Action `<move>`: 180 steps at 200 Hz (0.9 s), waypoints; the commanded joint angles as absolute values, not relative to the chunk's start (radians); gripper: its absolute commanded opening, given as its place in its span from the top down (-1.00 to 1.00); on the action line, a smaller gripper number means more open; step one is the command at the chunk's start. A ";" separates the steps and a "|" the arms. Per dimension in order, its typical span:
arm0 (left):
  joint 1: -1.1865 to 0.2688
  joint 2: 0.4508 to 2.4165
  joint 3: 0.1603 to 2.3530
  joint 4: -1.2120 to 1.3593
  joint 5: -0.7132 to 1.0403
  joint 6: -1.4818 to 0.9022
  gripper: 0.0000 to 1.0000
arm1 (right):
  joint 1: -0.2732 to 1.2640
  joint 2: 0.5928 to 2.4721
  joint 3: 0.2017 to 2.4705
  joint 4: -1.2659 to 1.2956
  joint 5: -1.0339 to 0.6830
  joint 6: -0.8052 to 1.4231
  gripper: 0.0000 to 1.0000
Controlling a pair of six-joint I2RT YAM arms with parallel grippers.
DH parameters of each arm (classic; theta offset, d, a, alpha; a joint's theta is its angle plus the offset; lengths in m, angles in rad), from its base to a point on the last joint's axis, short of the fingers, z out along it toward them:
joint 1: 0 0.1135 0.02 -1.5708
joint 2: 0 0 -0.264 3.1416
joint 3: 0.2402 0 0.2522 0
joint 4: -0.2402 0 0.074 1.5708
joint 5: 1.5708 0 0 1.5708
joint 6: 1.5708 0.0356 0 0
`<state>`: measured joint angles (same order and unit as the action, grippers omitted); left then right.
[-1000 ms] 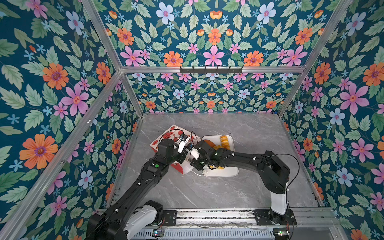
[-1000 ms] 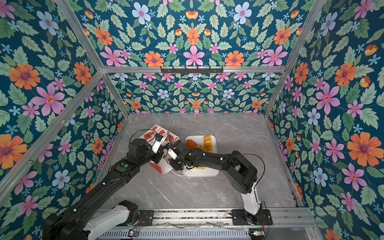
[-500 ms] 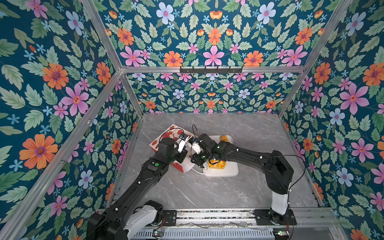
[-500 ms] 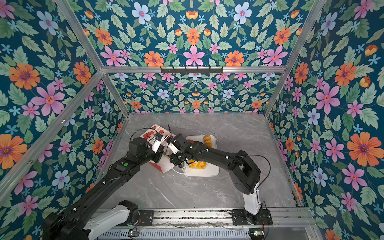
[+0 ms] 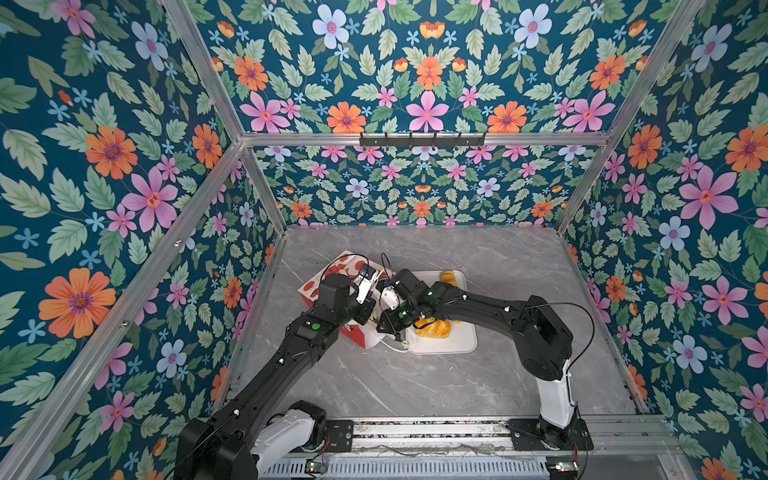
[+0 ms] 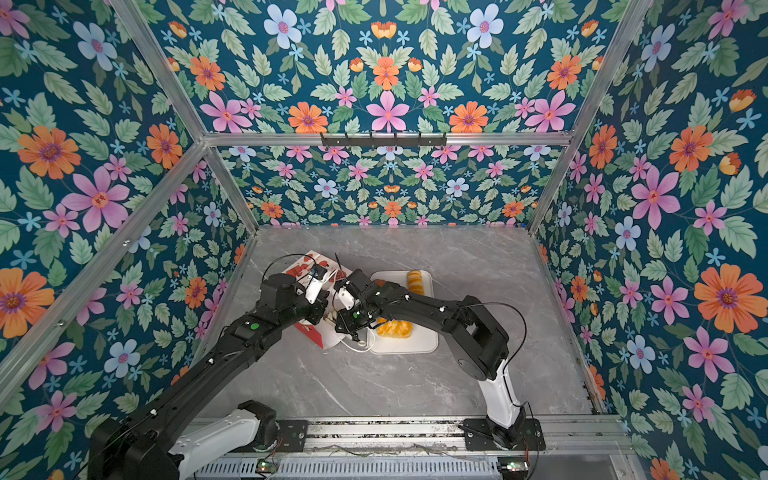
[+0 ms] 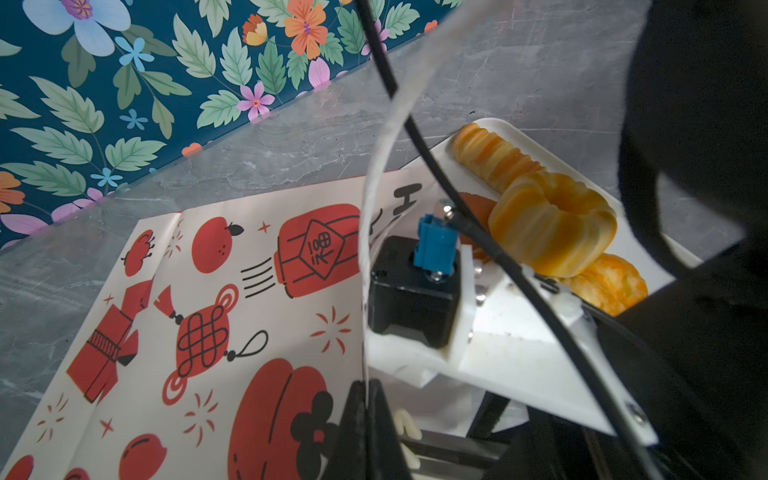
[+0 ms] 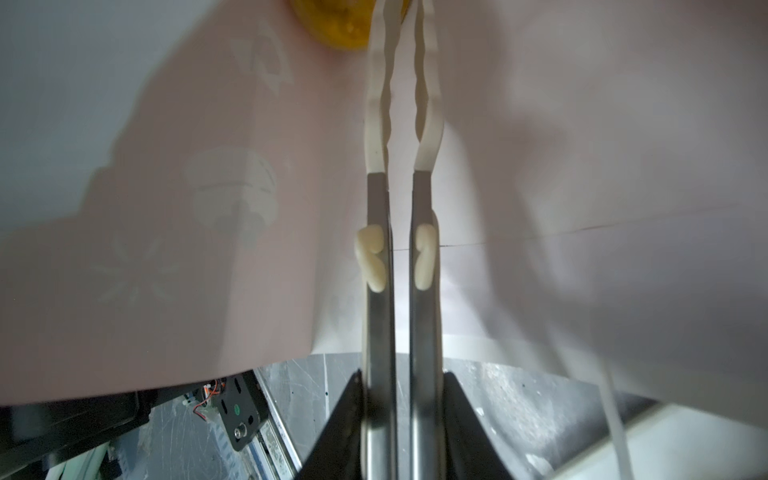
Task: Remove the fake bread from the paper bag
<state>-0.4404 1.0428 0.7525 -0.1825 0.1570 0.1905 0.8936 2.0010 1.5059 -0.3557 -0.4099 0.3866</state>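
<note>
Bread [image 8: 332, 29] waits deep inside the paper bag [image 7: 216, 316] lying toward the tabletop's left edge beside the tray [image 5: 457, 345]. Our left pincer [image 7: 365, 399] pinches the bag's rim; the right pincer [image 8: 401, 25] holds tongs that reach inside, slightly parted. We should spread wider around the bun before squeezing.

White paper bag [image 7: 232, 316] with red motifs, golden-orange fake bread [image 7: 552, 224], white tray [image 5: 461, 345], grey marbled table [image 5: 415, 386]

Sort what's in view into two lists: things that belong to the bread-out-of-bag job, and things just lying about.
Belongs to the job:
- red-and-white printed paper bag, lying on its side
- glossy orange toy breads: ring, ridged roll
- yellow bread inside the bag

Lying about:
- white rectangular tray under the breads
- black hook rail
</note>
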 commanded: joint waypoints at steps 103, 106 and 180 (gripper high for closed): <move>-0.449 1.080 0.789 -0.072 0.195 0.149 1.00 | 0.907 2.017 1.518 -0.268 -0.383 0.440 0.20; -0.451 1.080 0.788 -0.072 0.197 0.148 1.00 | 0.907 2.019 1.522 -0.269 -0.383 0.440 0.20; -0.465 1.068 0.778 -0.072 0.213 0.133 1.00 | 0.907 2.059 1.561 -0.220 -0.375 0.437 0.17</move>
<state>-0.4568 1.0725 0.7807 -0.1017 0.1474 0.1516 0.9043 2.0720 1.5677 -0.3012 -0.3809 0.4419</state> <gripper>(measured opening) 0.050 0.414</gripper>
